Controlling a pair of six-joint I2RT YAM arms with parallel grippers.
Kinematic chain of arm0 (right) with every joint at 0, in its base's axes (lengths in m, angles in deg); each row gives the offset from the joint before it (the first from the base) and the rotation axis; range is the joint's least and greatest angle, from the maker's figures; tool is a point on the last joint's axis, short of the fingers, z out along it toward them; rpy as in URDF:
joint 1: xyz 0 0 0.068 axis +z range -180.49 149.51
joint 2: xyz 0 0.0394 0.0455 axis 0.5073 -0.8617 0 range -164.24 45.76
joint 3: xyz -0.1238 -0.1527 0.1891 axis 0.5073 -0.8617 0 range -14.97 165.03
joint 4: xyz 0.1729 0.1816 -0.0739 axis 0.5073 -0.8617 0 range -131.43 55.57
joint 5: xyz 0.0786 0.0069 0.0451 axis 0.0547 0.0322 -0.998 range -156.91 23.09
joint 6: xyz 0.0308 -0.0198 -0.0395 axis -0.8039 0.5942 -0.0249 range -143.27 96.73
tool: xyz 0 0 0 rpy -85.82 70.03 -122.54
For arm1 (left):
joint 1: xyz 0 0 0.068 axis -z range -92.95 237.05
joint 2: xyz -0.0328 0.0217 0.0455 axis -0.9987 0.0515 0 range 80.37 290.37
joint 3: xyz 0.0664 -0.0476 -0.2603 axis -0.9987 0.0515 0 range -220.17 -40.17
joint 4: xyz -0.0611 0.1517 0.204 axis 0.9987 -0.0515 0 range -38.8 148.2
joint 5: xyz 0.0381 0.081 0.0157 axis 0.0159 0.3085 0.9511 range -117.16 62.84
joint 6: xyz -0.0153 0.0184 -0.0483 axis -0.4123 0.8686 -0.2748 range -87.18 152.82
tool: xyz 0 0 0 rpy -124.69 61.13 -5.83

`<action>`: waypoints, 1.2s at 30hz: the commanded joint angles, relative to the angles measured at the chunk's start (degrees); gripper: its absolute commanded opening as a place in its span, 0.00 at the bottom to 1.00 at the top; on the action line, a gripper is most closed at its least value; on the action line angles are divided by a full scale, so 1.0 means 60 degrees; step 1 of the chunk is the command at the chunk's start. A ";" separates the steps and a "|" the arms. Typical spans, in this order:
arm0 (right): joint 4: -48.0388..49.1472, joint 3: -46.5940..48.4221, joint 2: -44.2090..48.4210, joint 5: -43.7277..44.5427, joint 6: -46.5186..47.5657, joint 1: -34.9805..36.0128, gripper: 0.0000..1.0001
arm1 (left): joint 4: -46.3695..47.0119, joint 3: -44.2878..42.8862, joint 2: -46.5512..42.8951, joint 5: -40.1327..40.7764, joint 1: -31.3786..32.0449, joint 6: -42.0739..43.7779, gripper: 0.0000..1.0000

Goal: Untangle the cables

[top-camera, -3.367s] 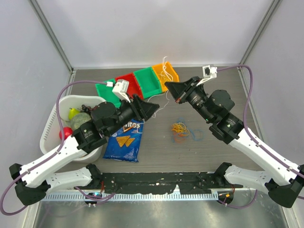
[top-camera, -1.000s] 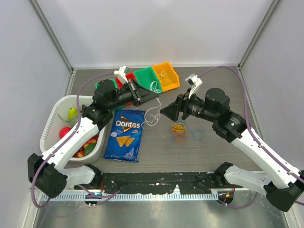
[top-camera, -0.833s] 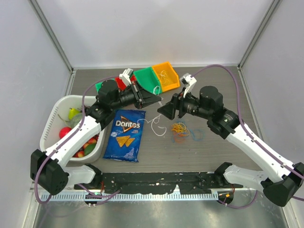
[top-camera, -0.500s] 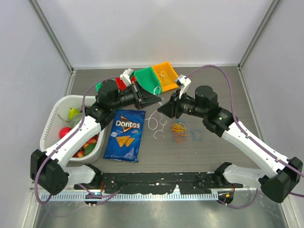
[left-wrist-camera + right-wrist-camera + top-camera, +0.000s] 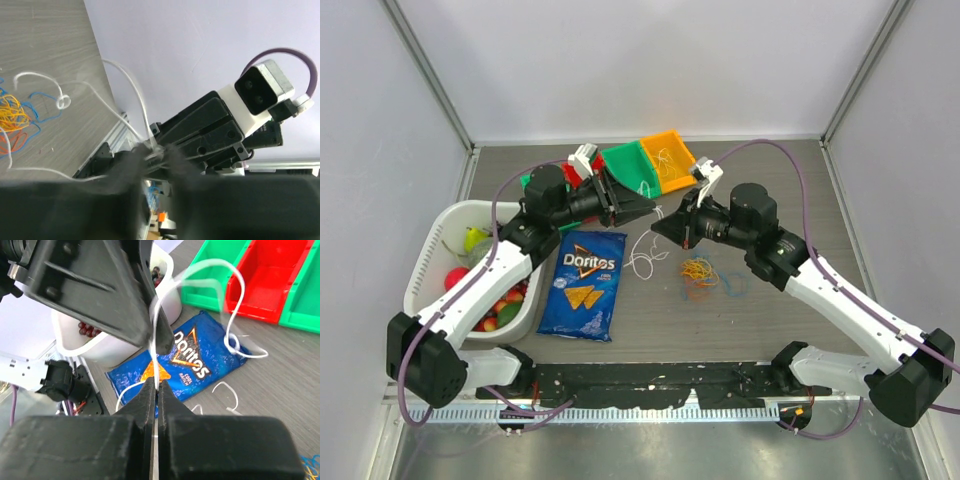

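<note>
Right wrist view: the right claw (image 5: 155,388) is seen closed narrow on the white cable (image 5: 234,342). The same strand is being released by the left claw (image 5: 152,155), apparently so that it is drawn clear of the orange, yellow and blue tangle (image 5: 700,271) lying mid-frame on the bench (image 5: 770,330).

Jaws pinching white cable (image 5: 155,360), Doritos bag (image 5: 192,367) beneath
</note>
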 commanded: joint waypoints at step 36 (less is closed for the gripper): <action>0.2557 0.7864 -0.7478 0.6657 0.1929 -0.1635 0.01 | -0.3871 0.0560 -0.3318 0.7250 0.0042 1.0245 1.00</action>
